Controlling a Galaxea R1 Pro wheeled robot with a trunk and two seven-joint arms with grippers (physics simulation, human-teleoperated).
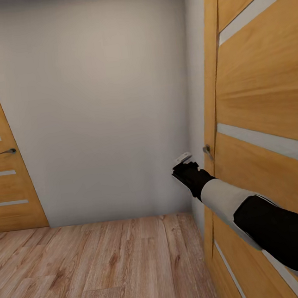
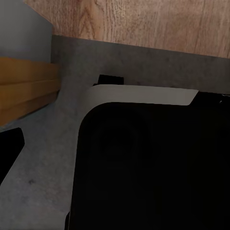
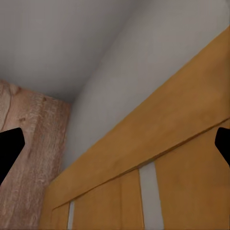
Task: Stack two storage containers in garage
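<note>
Reaching with the right arm (image 1: pixel 250 211), robot has its right fingers (image 1: pixel 184 159) up beside the door handle (image 1: pixel 207 150) of the wood-panelled door (image 1: pixel 265 106) on its right, handle just off the fingertips, not touching as far as I can tell. Likely reason: door has to be worked before it can get through, so the arm is stretched forward at handle height. In the right wrist view both finger tips (image 3: pixel 9 148) sit at the frame edges, spread wide, nothing between them, so released and empty; door panels and grey wall (image 3: pixel 72 43) lie ahead of them. Left fingers (image 2: pixel 8 148): one dark tip visible over grey base and wood floor (image 2: pixel 143 21), can't tell if released or clenched. Storage containers not visible here; nothing carried on the right. Second door (image 1: pixel 2 153) well away, far side of the wall. Judging this a transit step, stacking not begun.
</note>
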